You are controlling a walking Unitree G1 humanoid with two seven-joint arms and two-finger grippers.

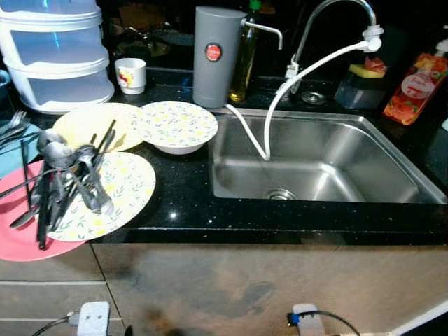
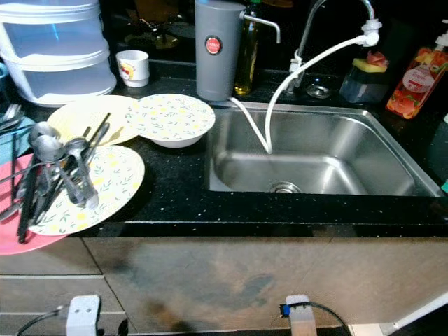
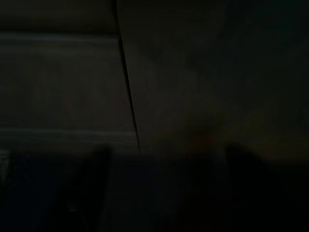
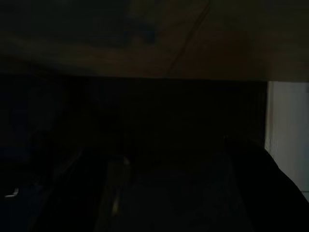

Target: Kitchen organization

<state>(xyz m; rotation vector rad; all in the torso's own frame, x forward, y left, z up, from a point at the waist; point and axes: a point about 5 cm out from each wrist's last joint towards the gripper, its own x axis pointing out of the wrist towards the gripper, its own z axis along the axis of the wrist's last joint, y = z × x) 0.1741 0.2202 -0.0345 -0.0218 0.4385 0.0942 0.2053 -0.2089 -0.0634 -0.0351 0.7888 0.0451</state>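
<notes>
Two arms: both are moving below the surface; wrist views very dark, pointing at cabinet front and floor.
Jaws: cannot tell how far open on either side; nothing visibly held.
Scene: black speckled stone surface [image 1: 182, 203] with stainless steel sink [image 1: 329, 164] set in it, basin empty bar the white hose [image 1: 280, 98] hanging from the chrome tap [image 1: 329, 10].
Task items: heap of metal spoons and dark-handled cutlery [image 1: 66, 175] lies across the floral-print flat plate [image 1: 129, 189], which overlaps the pink round plate [image 1: 17, 241] at the robot's left. Pale yellow plate [image 1: 87, 122] sits behind, touching the floral-print shallow bowl [image 1: 178, 126].
Behind: grey cylindrical dispenser [image 1: 213, 56], small white printed cup [image 1: 131, 75], stacked clear plastic containers [image 1: 52, 56]; red soap bottle [image 1: 416, 87] far right.
Step (judgement): not yet begun; likely first pick is the cutlery or the bowl.
How to do well: clear the cutlery first, loose pile will slide if its plate is lifted. Left arm is nearer. Take the bowl by its rim, lift straight up, keep clear of the yellow plate.
Risk: pink plate overhangs the surface edge; avoid nudging it.
</notes>
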